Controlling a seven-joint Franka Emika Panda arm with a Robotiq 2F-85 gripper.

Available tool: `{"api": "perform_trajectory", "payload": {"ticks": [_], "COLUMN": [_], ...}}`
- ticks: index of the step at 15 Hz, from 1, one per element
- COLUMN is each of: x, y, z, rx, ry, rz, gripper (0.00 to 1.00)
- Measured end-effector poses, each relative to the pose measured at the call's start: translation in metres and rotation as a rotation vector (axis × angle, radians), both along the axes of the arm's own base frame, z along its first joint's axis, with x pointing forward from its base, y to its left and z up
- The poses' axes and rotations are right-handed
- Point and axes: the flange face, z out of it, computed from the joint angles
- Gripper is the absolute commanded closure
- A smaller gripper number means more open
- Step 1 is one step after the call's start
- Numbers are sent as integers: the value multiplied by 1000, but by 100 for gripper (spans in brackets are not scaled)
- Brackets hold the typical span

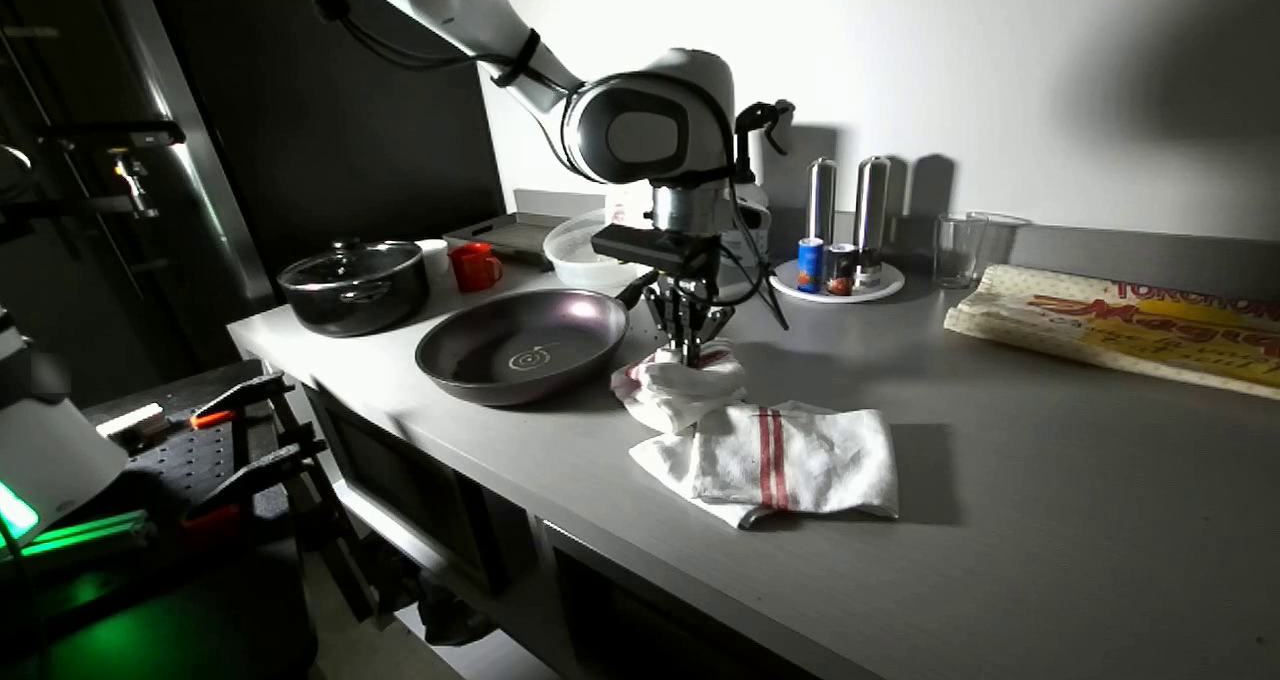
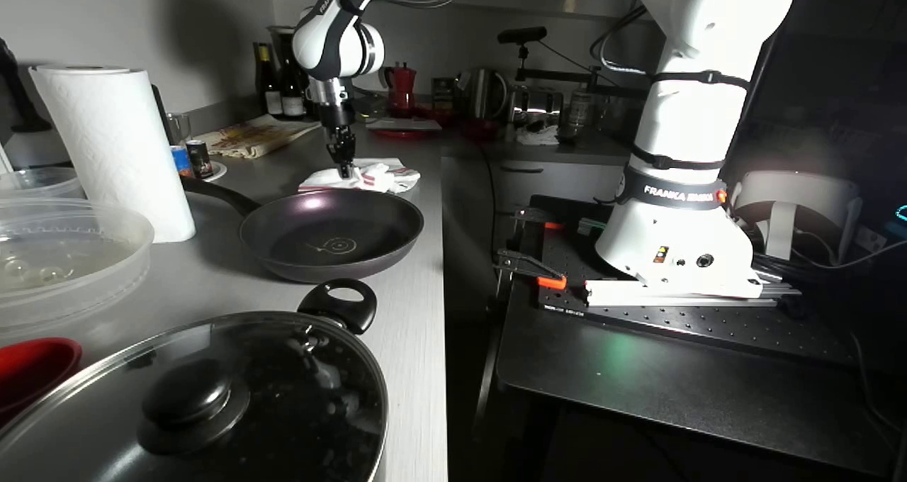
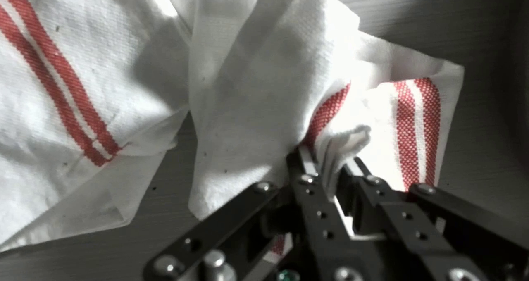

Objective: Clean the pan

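Note:
The pan is a shallow round frying pan, dark inside, resting upright on the counter; it also shows in an exterior view with its long dark handle pointing toward the wall. A white cloth with red stripes lies crumpled and partly folded on the counter beside the pan; it fills much of the wrist view. My gripper points down over the cloth's end nearer the pan. In the wrist view the fingers are closed around a pinched fold of the cloth. The pan is out of the wrist view.
A black lidded pot, a red mug and a plastic tub stand beyond the pan. A paper towel roll stands near the pan handle. A plate with shakers sits by the wall. The counter's front edge runs close to the pan.

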Motion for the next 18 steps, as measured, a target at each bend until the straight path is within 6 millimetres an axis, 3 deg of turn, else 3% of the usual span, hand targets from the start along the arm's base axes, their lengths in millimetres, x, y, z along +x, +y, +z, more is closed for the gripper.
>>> {"api": "perform_trajectory", "payload": {"ticks": [7,13,18], "x": [2,2,-7], "y": [-3,-7,-13], "z": [3,10,32], "rx": [-2,-6,-12], "ry": [-7,-18,-42], "rz": [-5,-10,-18], "gripper": [1,0,0]}}
